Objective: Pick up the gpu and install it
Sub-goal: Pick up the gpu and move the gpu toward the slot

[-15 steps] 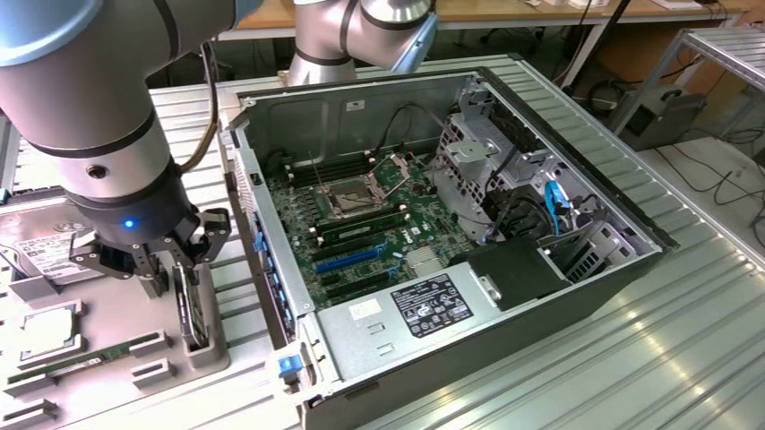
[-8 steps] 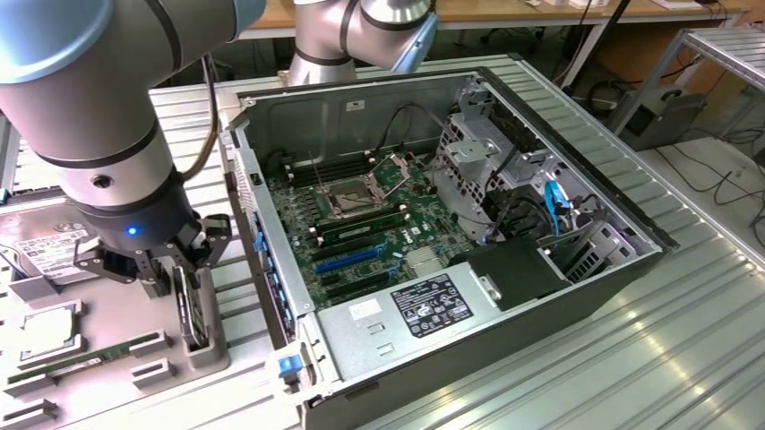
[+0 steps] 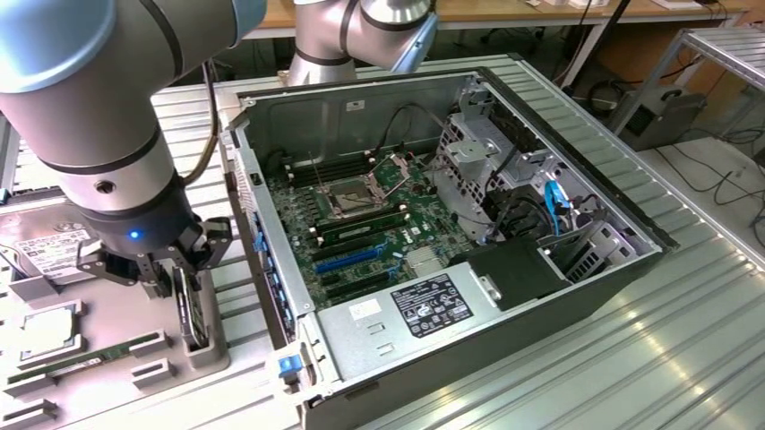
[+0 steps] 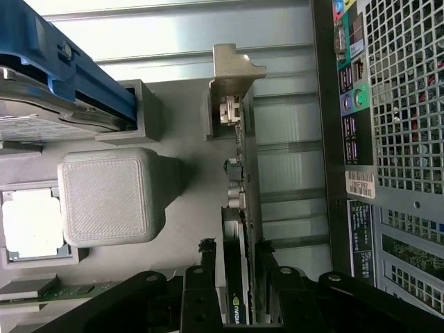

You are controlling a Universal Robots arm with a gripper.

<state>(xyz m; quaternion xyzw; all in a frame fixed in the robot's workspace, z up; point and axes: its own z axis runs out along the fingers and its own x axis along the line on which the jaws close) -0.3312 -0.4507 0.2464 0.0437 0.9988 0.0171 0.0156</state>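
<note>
nvidia logo (image 4: 238, 306) on upright gpu (image 4: 248, 173), tool (image 4: 236, 251) around it

The gpu (image 4: 244, 208) bears an NVIDIA logo; print on the power supply sticker (image 3: 431, 305) cannot be read.

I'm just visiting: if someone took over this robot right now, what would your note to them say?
The gripper is down around the gpu; whether it grips cannot be told.
The gpu stands on edge in the grey holder, beside the open computer case.
Done: approach to the card.
Left: lifting it out and installing it in the case.
</note>
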